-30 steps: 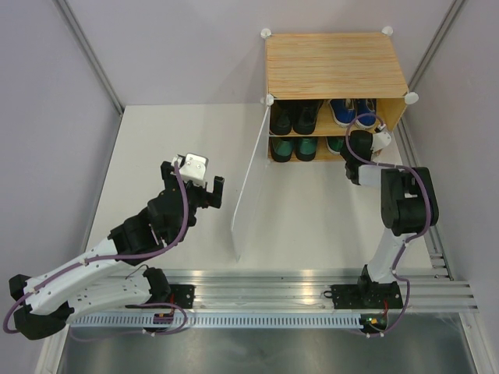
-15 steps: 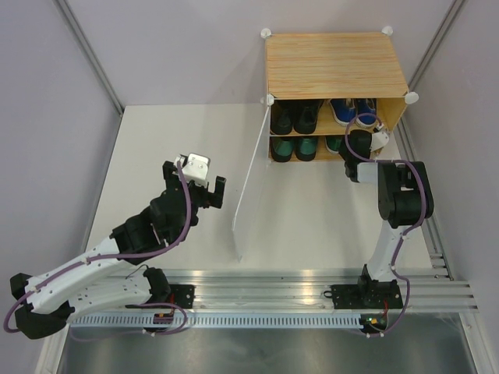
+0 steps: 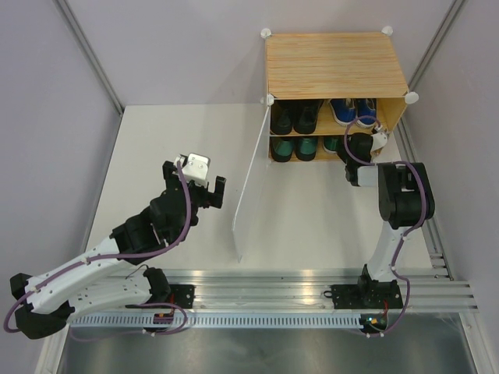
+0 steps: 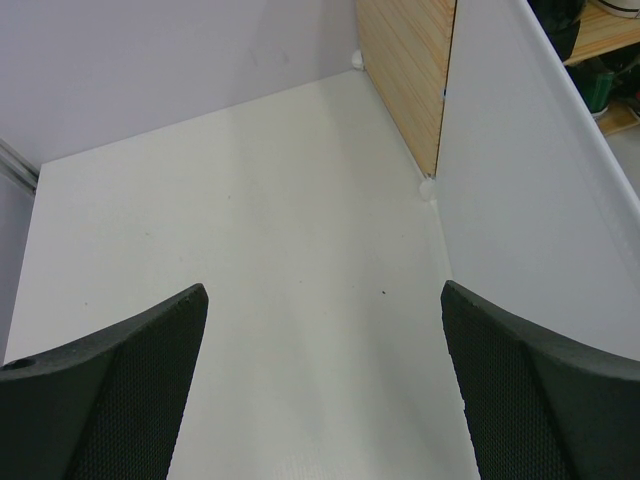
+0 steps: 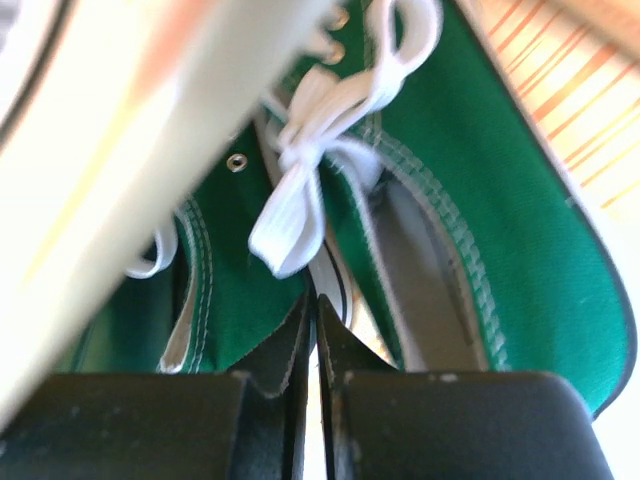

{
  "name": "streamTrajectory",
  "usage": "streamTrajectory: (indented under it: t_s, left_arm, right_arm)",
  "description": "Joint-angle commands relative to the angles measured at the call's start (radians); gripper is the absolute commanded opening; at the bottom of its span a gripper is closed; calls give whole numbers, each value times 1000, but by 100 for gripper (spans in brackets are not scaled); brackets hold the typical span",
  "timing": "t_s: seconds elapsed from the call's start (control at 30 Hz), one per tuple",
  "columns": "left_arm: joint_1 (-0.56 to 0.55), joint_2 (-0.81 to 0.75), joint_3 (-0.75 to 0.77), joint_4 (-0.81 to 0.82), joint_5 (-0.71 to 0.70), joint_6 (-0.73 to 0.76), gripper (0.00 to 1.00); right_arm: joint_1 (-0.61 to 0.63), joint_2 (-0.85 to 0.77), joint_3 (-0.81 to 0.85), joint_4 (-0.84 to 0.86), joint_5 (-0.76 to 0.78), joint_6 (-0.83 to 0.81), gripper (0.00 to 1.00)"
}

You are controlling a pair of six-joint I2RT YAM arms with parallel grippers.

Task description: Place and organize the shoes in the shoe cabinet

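My right gripper [image 5: 315, 312] is reaching into the right end of the lower shelf [image 3: 312, 159] of the shoe cabinet [image 3: 335, 66]. Its fingers are pressing together between the two green sneakers [image 5: 470, 150]. Whether they are nipping any fabric, I cannot tell.

I judge I am nudging this pair square. To do that well, I am wanting small pushes low on the heel collar, steering clear of the white laces [image 5: 295, 200], so neither shoe is tipping or sliding into its neighbours.

Each sneaker's long axis seems to be running front to back in the cabinet. The toes are pointing to the cabinet's back and the heel openings are facing its open front.

My left gripper [image 4: 322, 292] is hanging spread wide and holding nothing over the table [image 4: 250, 200], left of the cabinet's swung-out door panel [image 3: 245, 195].
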Motion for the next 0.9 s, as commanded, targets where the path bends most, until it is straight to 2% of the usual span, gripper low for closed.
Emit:
streamTrajectory:
  t_s: [0.0, 0.23, 0.6, 0.87]
  left_arm:
    - [3, -10, 4, 13, 9, 30, 100]
    - [3, -13, 7, 12, 15, 28, 100]
    - [3, -21, 5, 9, 26, 24, 100]
    - [1, -28, 9, 4, 30, 19, 100]
  right_arm:
    - [31, -47, -14, 77, -171, -14, 8]
    - [21, -88, -47, 91, -200, -16, 8]
    - [19, -226, -97, -29, -131, -47, 14]
    - [19, -418, -276, -104, -23, -74, 19]
